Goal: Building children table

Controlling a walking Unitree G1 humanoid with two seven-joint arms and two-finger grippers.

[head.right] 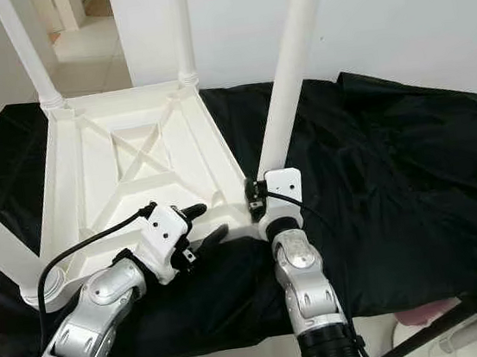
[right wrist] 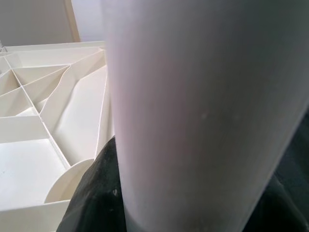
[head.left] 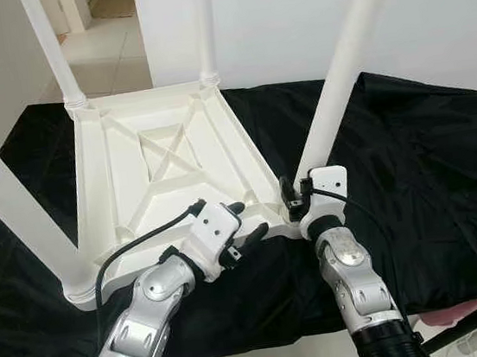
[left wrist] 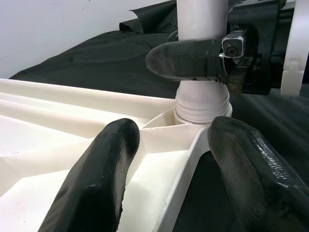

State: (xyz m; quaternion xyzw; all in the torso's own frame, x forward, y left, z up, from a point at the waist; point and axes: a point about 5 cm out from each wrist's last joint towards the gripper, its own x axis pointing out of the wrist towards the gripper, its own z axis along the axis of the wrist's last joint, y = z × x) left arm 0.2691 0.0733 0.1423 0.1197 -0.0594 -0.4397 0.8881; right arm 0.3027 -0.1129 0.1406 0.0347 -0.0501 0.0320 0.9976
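Note:
A white plastic table top (head.left: 166,152) lies upside down on a black cloth, with its ribbed underside facing up. Four white legs stand in its corners. My right gripper (head.left: 293,195) is shut around the base of the near-right leg (head.left: 338,70), just above its socket; that leg (right wrist: 193,111) looms close in the right wrist view. My left gripper (head.left: 248,218) is open at the table top's near rim, beside that corner. One of its fingers (left wrist: 96,179) is inside the rim and the other outside it. The right gripper's finger (left wrist: 186,59) wraps the leg.
The black cloth (head.left: 429,172) covers a low surface that extends to the right. The near-left leg (head.left: 6,198), far-left leg (head.left: 50,45) and far-right leg (head.left: 204,26) stand upright. A white wall is behind, with tiled floor (head.left: 102,56) at the far left. Something pink (head.left: 451,316) lies low at the right.

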